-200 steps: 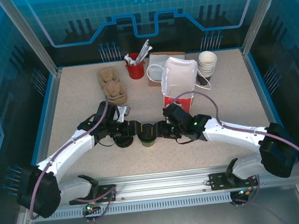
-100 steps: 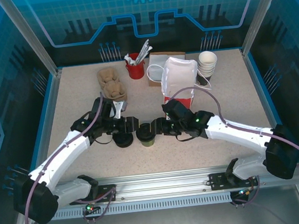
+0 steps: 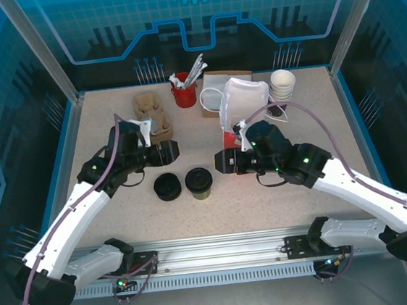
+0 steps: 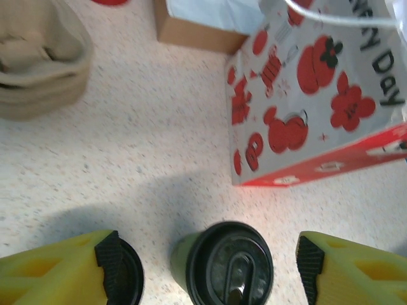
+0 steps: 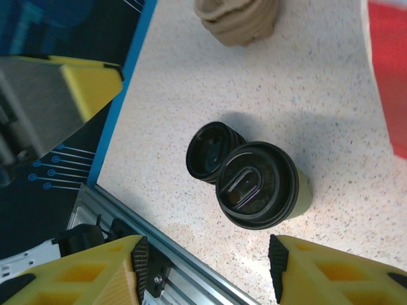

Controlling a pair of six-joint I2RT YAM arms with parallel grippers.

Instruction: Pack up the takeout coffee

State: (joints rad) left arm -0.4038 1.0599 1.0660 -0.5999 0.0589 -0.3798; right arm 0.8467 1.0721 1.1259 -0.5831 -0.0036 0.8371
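Your left gripper (image 3: 168,152) and right gripper (image 3: 223,163) reach inward from either side, both with fingers spread apart, holding nothing. The lidded coffee cup (image 3: 199,183) stands upright on the table (image 3: 92,128), nearer than both, just right of a stack of lids (image 3: 167,187).

Lidded coffee cup (image 4: 226,264) cut off by left wrist view's bottom edge, black lid stack (image 4: 130,273) half behind a yellow finger (image 4: 57,270), gift bag (image 4: 305,108) cropped top and right, red mug (image 3: 184,96) contents too small to tell.
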